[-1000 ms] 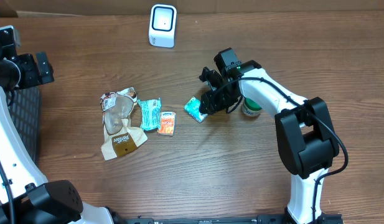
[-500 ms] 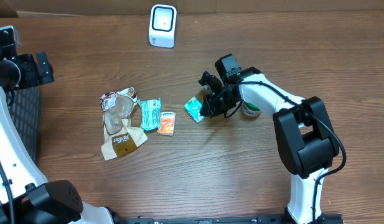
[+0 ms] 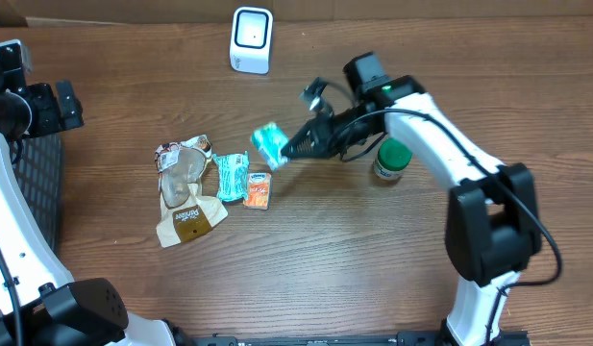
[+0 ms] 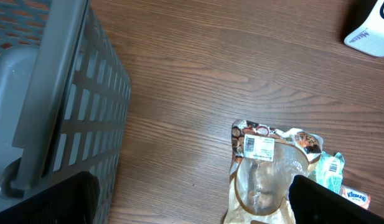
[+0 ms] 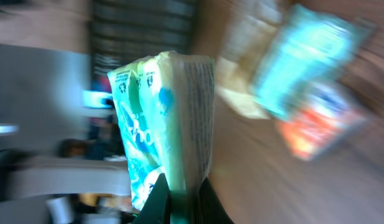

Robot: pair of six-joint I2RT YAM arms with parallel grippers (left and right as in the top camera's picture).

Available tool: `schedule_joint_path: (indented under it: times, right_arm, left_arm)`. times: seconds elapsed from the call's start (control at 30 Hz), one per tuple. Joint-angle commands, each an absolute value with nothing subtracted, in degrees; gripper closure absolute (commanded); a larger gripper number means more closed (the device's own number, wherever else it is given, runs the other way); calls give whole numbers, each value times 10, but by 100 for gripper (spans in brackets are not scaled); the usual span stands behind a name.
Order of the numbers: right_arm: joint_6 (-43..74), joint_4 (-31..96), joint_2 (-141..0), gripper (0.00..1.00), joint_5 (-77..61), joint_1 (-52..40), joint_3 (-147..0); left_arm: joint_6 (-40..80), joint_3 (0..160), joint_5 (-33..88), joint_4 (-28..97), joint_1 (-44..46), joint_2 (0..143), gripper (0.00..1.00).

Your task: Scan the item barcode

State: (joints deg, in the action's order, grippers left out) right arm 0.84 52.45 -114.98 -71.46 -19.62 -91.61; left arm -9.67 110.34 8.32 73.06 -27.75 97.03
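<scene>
Overhead: right jaws clamped on teal tissue pack [image 3: 269,145], just beside wrapper pile [image 3: 195,187], well apart from white scanner [image 3: 251,39]. Green-lidded jar [image 3: 392,159] in full view beside right arm [image 3: 440,144]. Left jaws' spread unreadable here.

Left wrist: left jaws wide apart, nothing between them. Grey basket [image 4: 61,93] alongside. Brown snack bag [image 4: 266,162] shows barcode label. Scanner cut off at corner.

Right wrist: motion-blurred. Pack upright, pinched at bottom edge, print unreadable. Teal packet [image 5: 310,56] and orange packet [image 5: 316,124] smeared behind.

free: bare table [image 3: 306,255] before scanner [image 3: 251,39] | obstacles: wrapper pile [image 3: 192,187], jar [image 3: 391,160]
</scene>
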Motion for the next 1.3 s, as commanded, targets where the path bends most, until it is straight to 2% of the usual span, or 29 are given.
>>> schedule_joint_path:
  times: [0.0,0.17,0.53,0.7,0.83,1.07,1.17,1.27]
  right_arm:
    - [97,510,-1107,96,-899,-155,-936]
    - [133,507,-1098,96,-899,-131,-937]
    - [105,492,-1098,96,-868,-127,-937]
    - [136,529,-1096,96,-617,-163,-944]
    - [145,580,-1097,96,-474,-188,-995]
    - [153,712,-1147,96,-130,-253,-1271]
    - [145,673,-1181,96,30,-282,-1323]
    - [72,581,-1216,96,191,-317,-1322]
  left_arm:
    - [-112,1108,84,731,-277,972,0]
    - [-112,1108,84,731,-277,972,0]
    - [-112,1108,84,731,-277,972,0]
    - [-112,1108,84,730,-277,972,0]
    - [-112,1108,84,731,-277,972,0]
    - [-112,1108,84,731,-277,972,0]
    - [-112,1108,84,731,-277,972,0]
    - [-112,1108,84,730,-276,972,0]
